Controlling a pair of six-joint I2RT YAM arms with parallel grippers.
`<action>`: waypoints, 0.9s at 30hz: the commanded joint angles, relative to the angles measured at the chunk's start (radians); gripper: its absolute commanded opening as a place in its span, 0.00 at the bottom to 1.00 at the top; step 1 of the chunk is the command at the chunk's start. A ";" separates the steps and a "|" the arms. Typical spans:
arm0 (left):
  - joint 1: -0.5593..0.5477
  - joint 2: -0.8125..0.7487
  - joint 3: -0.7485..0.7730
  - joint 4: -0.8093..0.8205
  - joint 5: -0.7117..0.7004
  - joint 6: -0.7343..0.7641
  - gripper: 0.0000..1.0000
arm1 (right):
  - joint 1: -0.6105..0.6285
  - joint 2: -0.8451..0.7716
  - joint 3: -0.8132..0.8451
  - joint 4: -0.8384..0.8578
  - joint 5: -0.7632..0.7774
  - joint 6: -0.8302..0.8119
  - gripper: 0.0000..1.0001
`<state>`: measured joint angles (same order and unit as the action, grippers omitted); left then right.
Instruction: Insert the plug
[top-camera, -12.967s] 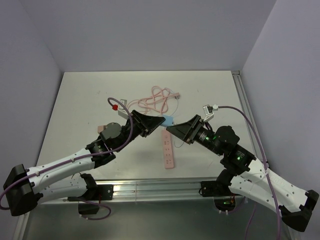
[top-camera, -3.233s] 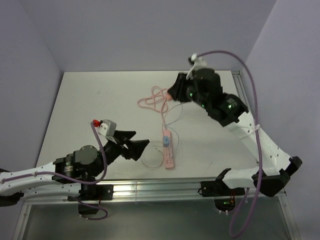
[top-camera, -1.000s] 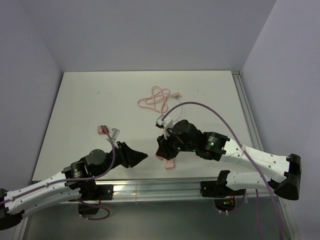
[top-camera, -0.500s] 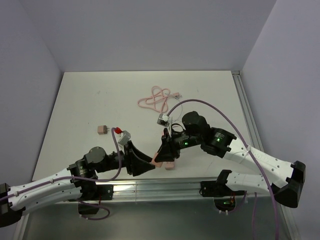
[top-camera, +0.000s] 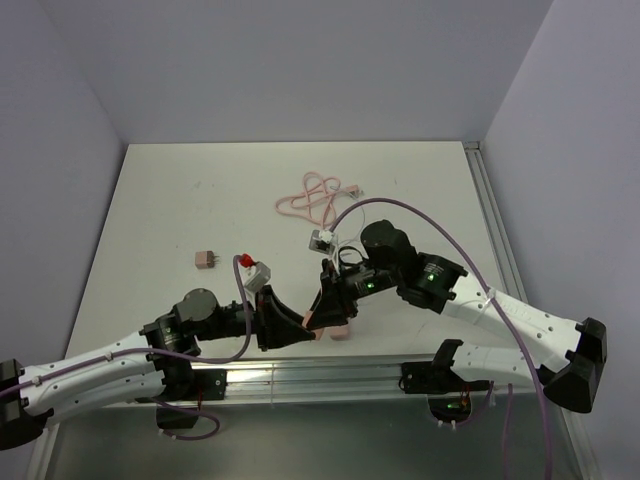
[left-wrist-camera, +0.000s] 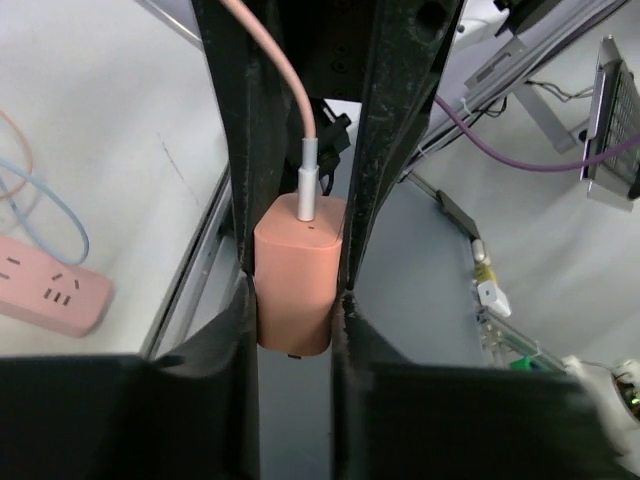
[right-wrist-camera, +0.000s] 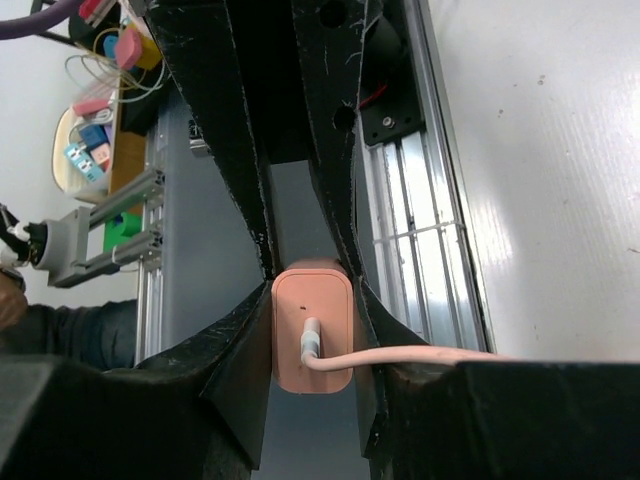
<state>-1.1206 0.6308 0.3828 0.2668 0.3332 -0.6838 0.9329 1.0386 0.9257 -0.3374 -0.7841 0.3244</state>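
Lilac walls close round a pale tabletop (top-camera: 200, 190), with both arms reaching in from its near edge; the left tool (left-wrist-camera: 296, 300) is clamped on a pink charger plug (left-wrist-camera: 293, 250), its two black fingers pressed flat against the block's sides; the right tool (right-wrist-camera: 312, 322) is clamped on the same plug from the opposite end, so the two pairs of fingers meet nose to nose around it; a white connector (left-wrist-camera: 307, 175) sits in the plug's end face, and a pink cable (left-wrist-camera: 280, 70) runs out from it between the fingers.

From above, the plug is held off the surface over the near edge of the tabletop, just beside the near end of a pink power strip (top-camera: 341, 328) that lies flat and is partly hidden under the right arm; the plug is in no socket of the strip; the left wrist view shows the strip's end with sockets facing up, and thin blue and pink cables (left-wrist-camera: 50, 205) curving beside it.

Farther out, a loose coil of pink cable (top-camera: 315, 195) lies near the middle of the tabletop; a small pink block (top-camera: 205, 258) sits alone on the left side, well apart from the tools.
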 joint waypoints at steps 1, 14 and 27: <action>0.002 0.003 0.064 -0.006 -0.046 0.033 0.00 | -0.011 -0.006 0.027 0.012 0.087 0.060 0.38; -0.007 -0.089 -0.034 0.087 -0.449 0.208 0.00 | -0.051 -0.049 0.189 -0.336 0.614 0.376 0.77; -0.081 0.096 0.021 0.198 -0.634 0.457 0.00 | 0.015 0.064 0.309 -0.368 0.749 0.473 0.70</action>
<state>-1.1870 0.7074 0.3546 0.3683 -0.2543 -0.3126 0.9192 1.0782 1.1702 -0.6819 -0.1040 0.7727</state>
